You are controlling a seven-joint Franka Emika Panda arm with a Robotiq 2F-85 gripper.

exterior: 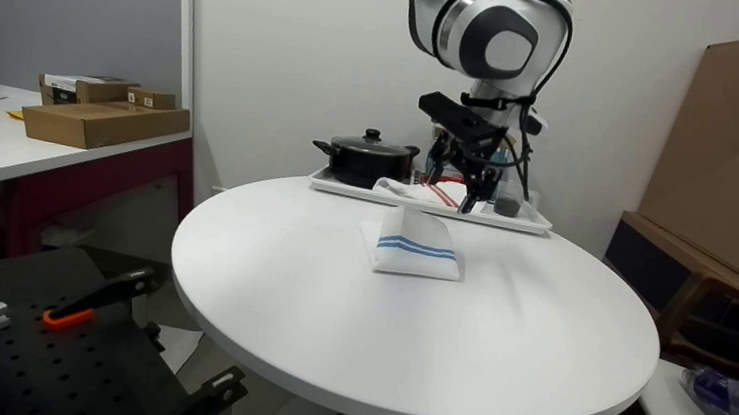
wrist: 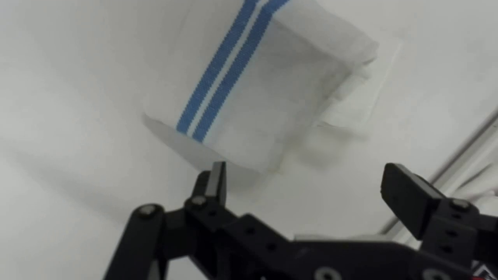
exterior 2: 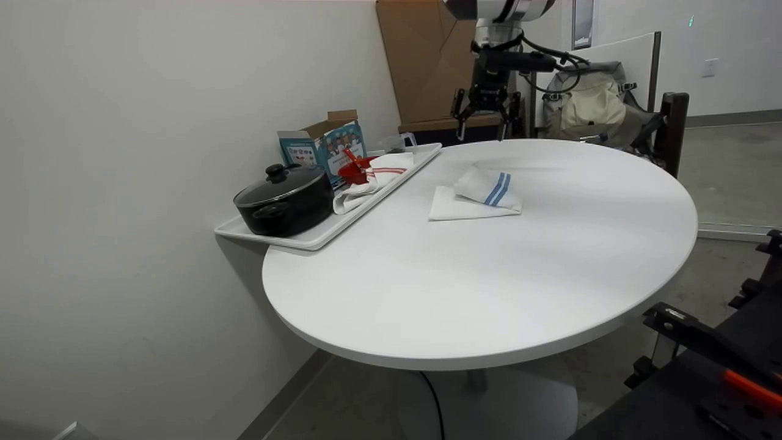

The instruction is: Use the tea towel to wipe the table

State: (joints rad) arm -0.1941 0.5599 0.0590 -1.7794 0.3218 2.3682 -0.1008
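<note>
1. Tea towel (exterior: 419, 233), one folded white cloth with two blue stripes, lies on one round white table (exterior: 498, 364).
2. One long white tray (exterior: 350, 192) with one black lidded pot (exterior: 366, 166) sits at its far edge in an exterior view.
3. One black two-fingered gripper (exterior 2: 481, 137) hangs above, its jaws released and wide apart.
4. The towel lies below the jaws, apart from them; in the wrist view, beyond them, toward the left.

- White, rounded arm (exterior: 547, 37), dark grey casing (exterior: 476, 43) around a pale cap (exterior: 508, 50)
- Silvery metal band (exterior: 454, 24) beside it
- Black cables (exterior: 568, 34) looping outside the arm, and a black strap (exterior: 485, 102)
- Blocky black bar (exterior 2: 519, 60) near the strap
- Black, angular jaws with grey inner face (wrist: 215, 181) and silvery, round screw heads (wrist: 198, 200)
</note>
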